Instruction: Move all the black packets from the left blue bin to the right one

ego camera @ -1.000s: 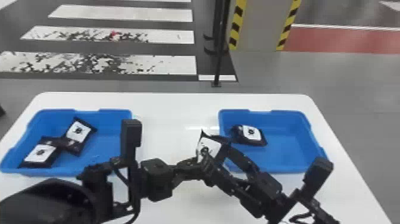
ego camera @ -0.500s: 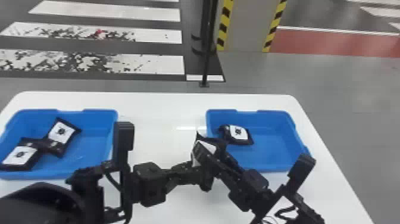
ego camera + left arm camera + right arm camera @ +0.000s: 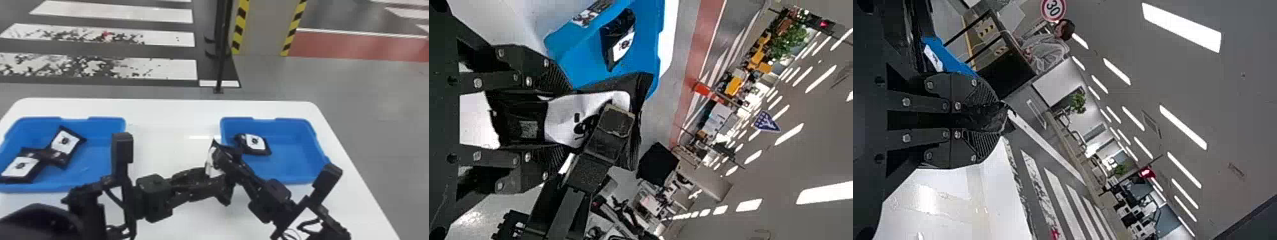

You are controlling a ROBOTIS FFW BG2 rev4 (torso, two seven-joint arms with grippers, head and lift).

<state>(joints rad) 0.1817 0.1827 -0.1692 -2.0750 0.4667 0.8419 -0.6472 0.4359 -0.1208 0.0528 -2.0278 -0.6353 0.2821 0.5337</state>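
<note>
- Frame centre: left gripper (image 3: 213, 182), opening, and right gripper (image 3: 227, 155), clamped on one black packet (image 3: 211, 161).
- Frame left: left blue bin (image 3: 95, 156), holding a lower packet (image 3: 19, 166) touching an upper packet (image 3: 65, 141).
- Right of centre: right blue bin (image 3: 293, 159), fourth packet (image 3: 254, 142) inside.

Grey floor (image 3: 383, 86) beyond white table (image 3: 172, 115); white crosswalk stripes (image 3: 159, 68), red floor band (image 3: 335, 46); ceiling strip lights (image 3: 1183, 127) lit.

Reads 30 on the round red-rimmed sign (image 3: 1053, 8) in the right wrist view. Bears pale, unreadable marks on the blue sign (image 3: 766, 122) in the left wrist view.
</note>
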